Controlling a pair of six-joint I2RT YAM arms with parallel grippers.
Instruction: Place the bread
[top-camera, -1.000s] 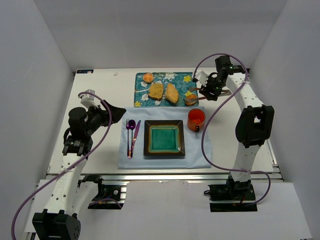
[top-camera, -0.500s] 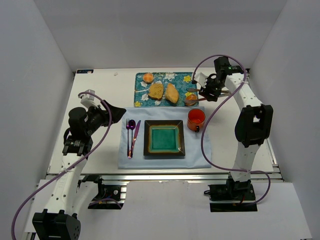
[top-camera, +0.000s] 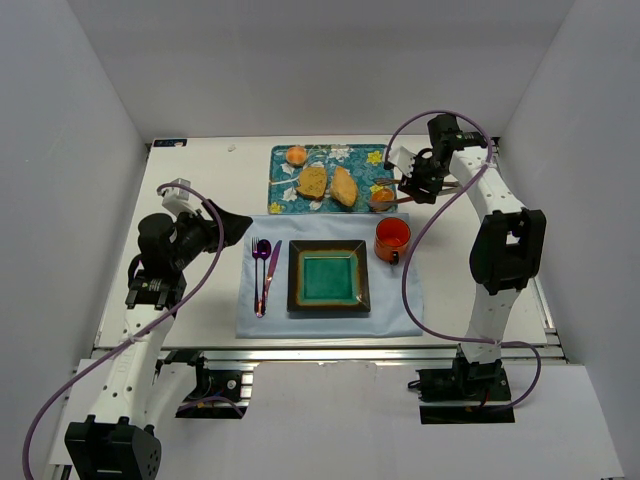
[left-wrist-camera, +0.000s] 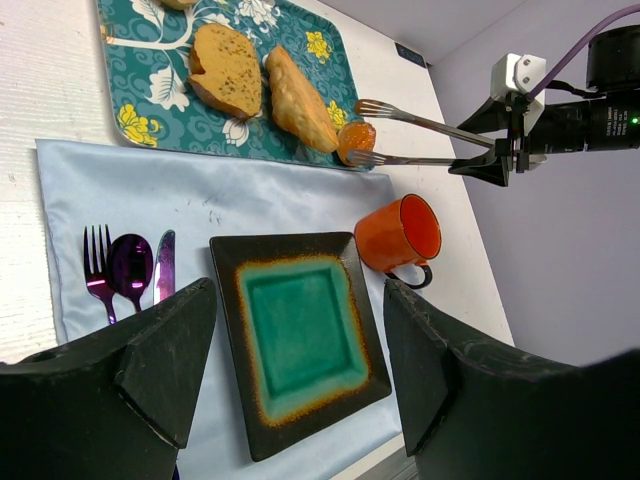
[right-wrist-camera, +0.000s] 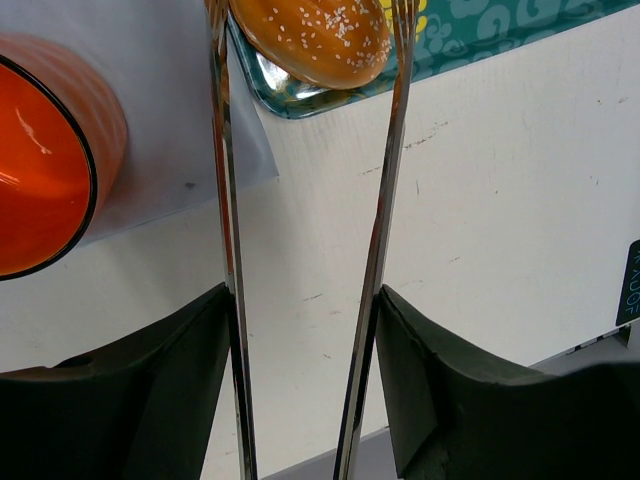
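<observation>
Bread between tongs

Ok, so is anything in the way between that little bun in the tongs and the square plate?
Partly. The mug stands just this side of the bun, by the far right corner of the plate, so a low, straight carry could probably clip it. Otherwise only bare placemat lies between them.

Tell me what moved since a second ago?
The right gripper barely moved, its tongs still around the bread at the tray corner. The left gripper, plate and mug stayed put.
</observation>
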